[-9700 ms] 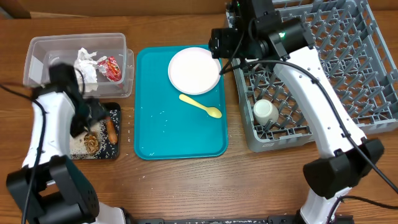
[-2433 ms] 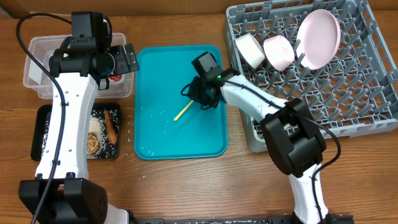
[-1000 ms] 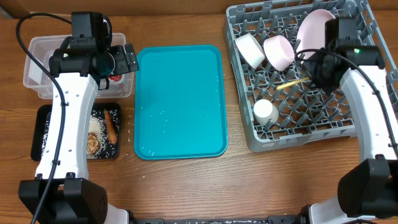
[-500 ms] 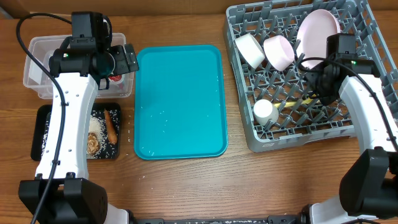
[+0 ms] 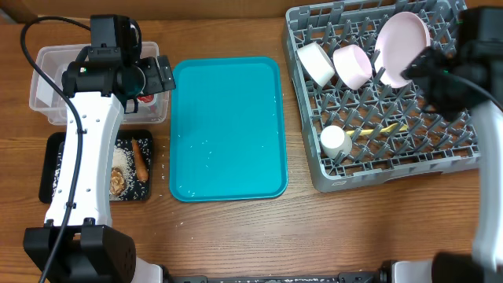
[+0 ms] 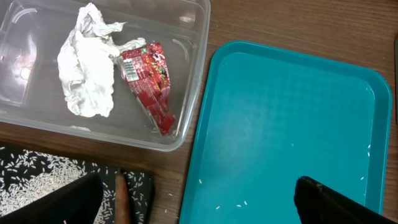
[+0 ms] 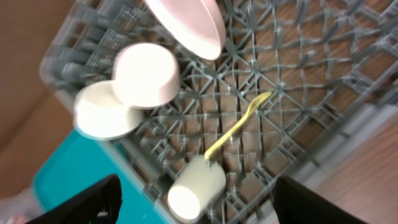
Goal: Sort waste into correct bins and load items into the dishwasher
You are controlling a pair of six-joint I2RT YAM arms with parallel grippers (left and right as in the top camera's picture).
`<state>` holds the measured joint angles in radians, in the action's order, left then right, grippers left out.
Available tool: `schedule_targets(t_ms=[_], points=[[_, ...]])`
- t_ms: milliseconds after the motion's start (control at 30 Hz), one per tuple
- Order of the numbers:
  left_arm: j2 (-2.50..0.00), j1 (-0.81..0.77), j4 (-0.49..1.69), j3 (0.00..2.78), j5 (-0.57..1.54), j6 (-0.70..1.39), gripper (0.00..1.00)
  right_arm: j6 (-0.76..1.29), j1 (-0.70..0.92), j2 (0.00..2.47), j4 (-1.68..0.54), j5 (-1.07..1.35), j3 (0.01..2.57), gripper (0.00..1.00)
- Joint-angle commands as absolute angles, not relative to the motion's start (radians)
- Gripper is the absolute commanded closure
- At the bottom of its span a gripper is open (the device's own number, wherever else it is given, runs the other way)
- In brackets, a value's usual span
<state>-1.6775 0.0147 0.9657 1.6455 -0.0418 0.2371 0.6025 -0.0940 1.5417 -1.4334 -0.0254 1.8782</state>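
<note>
Yellow plastic spoon [image 5: 383, 128]: lies flat on the grey rack [image 5: 377, 178] floor beside the white cup [image 5: 335, 141]; probably light, stiff and slick, best pinched across its thin handle; right claw [image 7: 196, 186] spread wide, empty, above it; left claw [image 6: 199, 199] wide open, empty.

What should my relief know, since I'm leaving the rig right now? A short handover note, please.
Left gripper open, empty, beside the clear tub. Right gripper open, empty, above the rack.
Plate, two bowls, cup and yellow spoon are in the rack. Paper and wrapper in the tub; rice, stick and lump in the black tray.
Done: sorting and loading, apparently.
To do: a few rice grains on the teal tray.
</note>
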Motion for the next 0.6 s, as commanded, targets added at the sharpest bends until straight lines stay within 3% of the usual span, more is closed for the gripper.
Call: schedule_targets(t_ms=[0, 567], points=[[-1.681, 0.019, 0.968, 1.657, -0.055, 0.248, 0.00, 0.571, -0.096, 1.410, -1.531, -0.020, 1.993, 0.00], [-1.681, 0.019, 0.968, 1.657, -0.055, 0.248, 0.00, 0.542, -0.094, 1.140, -1.675, -0.101, 1.994, 0.00]])
